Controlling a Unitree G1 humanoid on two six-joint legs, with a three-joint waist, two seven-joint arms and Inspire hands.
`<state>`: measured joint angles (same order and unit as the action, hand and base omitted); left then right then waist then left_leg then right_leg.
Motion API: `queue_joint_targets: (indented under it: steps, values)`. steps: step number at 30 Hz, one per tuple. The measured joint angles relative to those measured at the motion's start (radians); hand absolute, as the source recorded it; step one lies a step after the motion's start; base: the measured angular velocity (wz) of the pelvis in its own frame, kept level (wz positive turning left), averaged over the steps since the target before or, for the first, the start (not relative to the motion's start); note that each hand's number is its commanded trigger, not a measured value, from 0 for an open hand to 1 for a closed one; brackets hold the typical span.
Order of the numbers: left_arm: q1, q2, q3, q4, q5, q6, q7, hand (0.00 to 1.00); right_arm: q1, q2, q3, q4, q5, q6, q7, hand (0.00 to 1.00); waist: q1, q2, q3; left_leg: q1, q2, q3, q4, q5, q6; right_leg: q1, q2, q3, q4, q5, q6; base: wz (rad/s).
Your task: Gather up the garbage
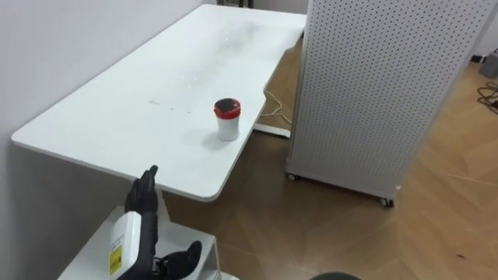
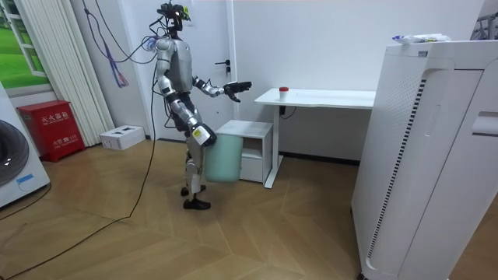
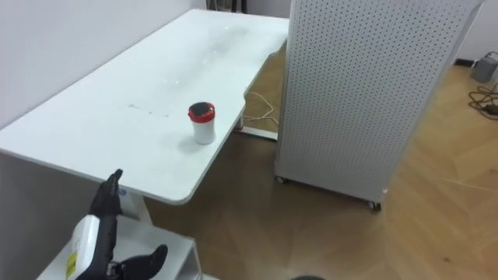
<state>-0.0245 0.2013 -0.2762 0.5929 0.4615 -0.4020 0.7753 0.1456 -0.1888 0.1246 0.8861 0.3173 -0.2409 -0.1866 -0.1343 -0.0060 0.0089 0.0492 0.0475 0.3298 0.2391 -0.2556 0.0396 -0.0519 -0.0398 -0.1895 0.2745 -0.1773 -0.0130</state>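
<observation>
The garbage here was a small white cup with a red lid [image 1: 226, 119]. It stood upright on the white tabletop [image 1: 148, 93], close to the long edge on the robot's right and nearer the robot's end than the far end. Its long axis was vertical, so a grasp from the side looked the natural one.

The left hand [image 1: 143, 208] was raised in front of the near end of the tabletop. Its fingers [image 1: 148, 180] were straight and close together, the thumb stood off to the side, and it held nothing. The cup lay ahead of those fingers and to their right, well apart, with bare tabletop between.

In the room view the right hand [image 2: 196, 138] seemed to hang low by the hip, against a pale green bin [image 2: 219, 159]. Whether its fingers gripped the bin I could not tell. The left hand was therefore the nearer to the cup and looked the free one. It would probably need to travel forward and to the right, over the tabletop's end.

Nothing else stood near the cup. A white drawer unit [image 2: 250, 148] sat under the near end. A tall white perforated cabinet on casters [image 1: 373, 85] stood just beyond the tabletop's right edge, on a wooden floor [image 1: 436, 218]. The robot stood at the end of the table, facing along it.
</observation>
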Motion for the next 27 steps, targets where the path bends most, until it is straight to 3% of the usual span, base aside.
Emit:
queue_joint_targets:
  steps: [4, 7, 10, 13, 15, 16, 17, 19, 20, 24, 27]
  values:
    - [0.001, 0.000, -0.001, 0.000, -0.020, -0.002, -0.008, 0.00, 0.001, 0.000, 0.000, -0.001, -0.003, 0.000, 0.025, 1.00, 0.001, -0.003, 0.0012, 0.002, 0.005, -0.004, 0.005, 0.001, -0.005, 0.008, 0.005, 0.000, 0.002, 0.000, -0.001, 0.00]
    - [0.002, 0.012, -0.001, 0.001, -0.070, -0.001, -0.034, 0.00, 0.013, 0.000, 0.003, -0.006, -0.004, 0.000, 0.038, 1.00, 0.004, -0.013, 0.0032, -0.004, 0.019, -0.012, 0.062, -0.009, -0.020, 0.020, 0.009, -0.002, 0.006, -0.007, -0.011, -0.10]
    - [0.002, 0.022, 0.007, 0.001, -0.128, 0.001, -0.052, 0.00, 0.014, 0.002, 0.006, -0.006, -0.012, 0.000, 0.038, 1.00, 0.004, -0.024, 0.0071, -0.022, 0.037, -0.042, 0.166, -0.022, -0.042, 0.033, 0.014, 0.002, 0.024, -0.025, -0.026, -0.21]
    - [0.007, 0.023, 0.010, -0.001, -0.138, 0.001, -0.063, 0.00, 0.017, -0.002, 0.005, -0.006, -0.027, 0.000, 0.036, 1.00, 0.005, -0.022, 0.0070, -0.058, 0.063, -0.057, 0.283, -0.024, -0.044, 0.041, 0.030, 0.025, 0.030, -0.036, -0.043, -0.29]
    - [0.026, 0.019, 0.014, -0.014, -0.152, -0.001, -0.063, 0.00, 0.018, -0.002, 0.006, -0.008, -0.041, 0.000, 0.037, 1.00, 0.004, -0.021, 0.0060, -0.087, 0.071, -0.099, 0.352, -0.021, -0.049, 0.041, 0.045, 0.058, 0.054, -0.045, -0.058, -0.35]
    - [0.027, 0.018, 0.014, -0.014, -0.156, -0.003, -0.062, 0.00, 0.018, -0.003, 0.006, -0.009, -0.044, 0.000, 0.037, 1.00, 0.004, -0.029, 0.0112, -0.100, 0.070, -0.116, 0.364, -0.023, -0.056, 0.038, 0.046, 0.065, 0.062, -0.047, -0.061, -0.21]
    - [0.026, 0.014, 0.014, -0.016, -0.156, -0.008, -0.062, 0.00, 0.018, -0.004, 0.006, -0.009, -0.044, 0.000, 0.036, 1.00, 0.002, -0.025, 0.0091, -0.123, 0.064, -0.151, 0.334, -0.028, -0.065, 0.028, 0.048, 0.078, 0.076, -0.051, -0.065, -0.13]
    - [0.016, 0.011, 0.014, -0.017, -0.154, -0.026, -0.057, 0.00, 0.014, -0.009, 0.005, -0.009, -0.043, 0.000, 0.030, 1.00, 0.002, -0.023, 0.0084, -0.155, 0.062, -0.171, 0.237, -0.005, -0.089, 0.003, 0.049, 0.102, 0.102, -0.059, -0.062, -0.24]
    - [0.016, 0.012, 0.014, -0.019, -0.154, -0.035, -0.046, 0.00, 0.013, -0.011, 0.002, -0.008, -0.042, 0.000, 0.025, 1.00, 0.002, -0.019, 0.0087, -0.169, 0.060, -0.183, 0.191, 0.032, -0.078, -0.004, 0.052, 0.109, 0.117, -0.067, -0.058, -0.31]
    - [-0.007, 0.012, 0.029, -0.021, -0.154, -0.041, -0.027, 0.00, 0.023, -0.008, -0.012, -0.009, -0.044, 0.000, 0.017, 1.00, 0.002, -0.027, 0.0047, -0.146, 0.043, -0.181, 0.174, 0.024, -0.067, -0.002, 0.042, 0.133, 0.114, -0.077, -0.034, -0.14]
    - [-0.011, 0.015, 0.045, -0.022, -0.158, -0.046, -0.011, 0.00, 0.024, -0.004, -0.023, -0.011, -0.048, 0.000, 0.012, 1.00, -0.002, -0.022, 0.0021, -0.139, 0.031, -0.168, 0.158, 0.021, -0.061, -0.003, 0.033, 0.137, 0.103, -0.071, -0.028, -0.13]
